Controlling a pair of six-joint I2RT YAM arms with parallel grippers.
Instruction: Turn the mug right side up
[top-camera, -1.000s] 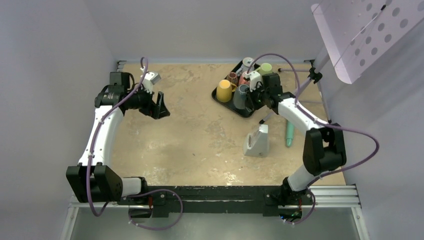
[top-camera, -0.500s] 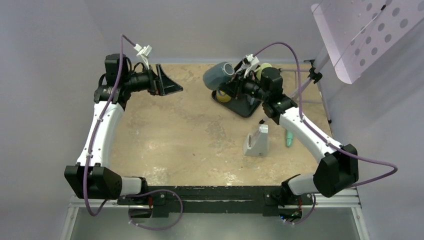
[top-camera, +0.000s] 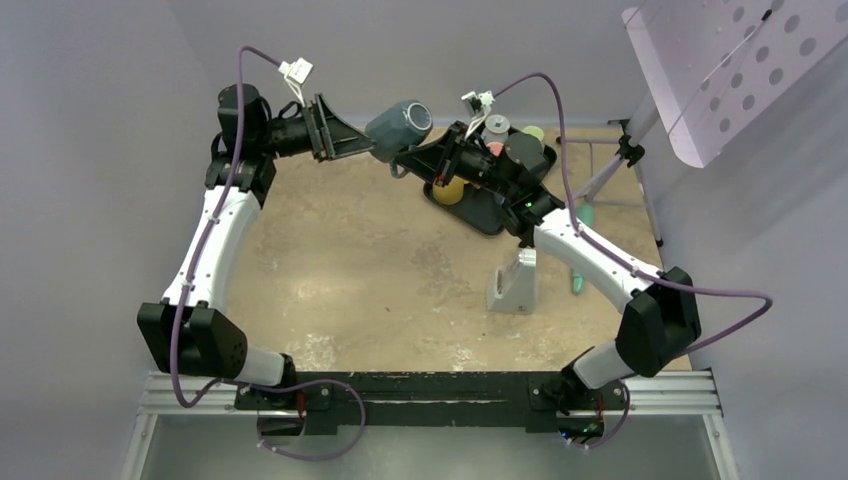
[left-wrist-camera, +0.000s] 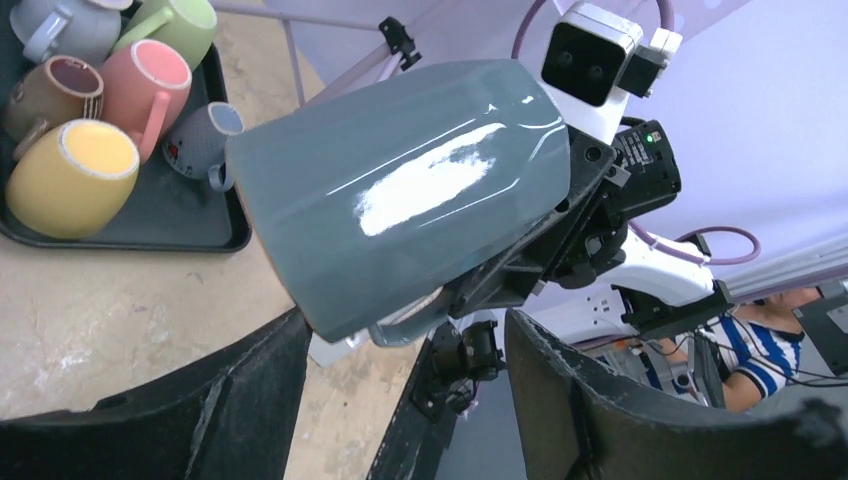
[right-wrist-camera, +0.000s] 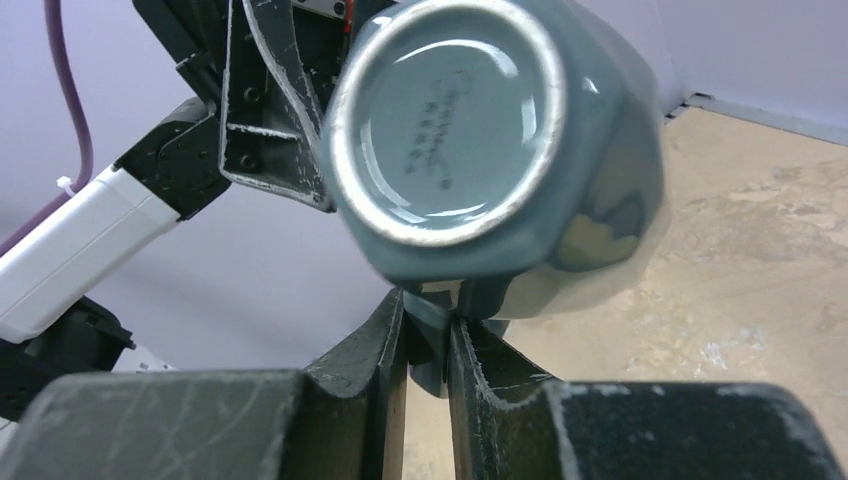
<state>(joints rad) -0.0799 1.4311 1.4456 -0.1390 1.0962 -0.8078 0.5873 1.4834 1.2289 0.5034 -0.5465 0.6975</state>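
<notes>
Overhead, the grey mug (top-camera: 398, 124) hangs in the air above the far side of the table (top-camera: 350, 260), tipped on its side between the two arms. The right gripper (top-camera: 408, 162) reaches in from the right and holds it from below. The left gripper (top-camera: 352, 143) comes from the left, its jaws apart, with its tips just beside the mug. Behind the right arm sits a black tray (top-camera: 490, 215) of other mugs, a yellow mug (top-camera: 450, 189) at its near-left corner. Nearer the bases, a grey metal stand (top-camera: 513, 283) rests on the table, with a teal object (top-camera: 578, 270) lying just beside it.

Next, the left wrist view has the grey mug filling the middle of the frame, its glossy side uppermost and its handle underneath. The right gripper's dark fingers (left-wrist-camera: 500, 275) are closed on that handle. The left gripper's own two fingers (left-wrist-camera: 240, 400) stand wide apart at the bottom of the frame, the mug above the gap. Whether the left-hand tip touches the mug's lower edge is hard to tell from here. Down on the tray, the yellow mug lies beside a pink mug (left-wrist-camera: 145, 85), a green mug (left-wrist-camera: 175, 25), a brown mug (left-wrist-camera: 50, 95) and a small pale mug (left-wrist-camera: 205, 130).

Lastly, the right wrist view looks straight at the mug's round base. The right fingers (right-wrist-camera: 380, 350) are pressed together on the handle, clamping it just below the body. The left gripper's open black fingers show behind the mug at upper left.
</notes>
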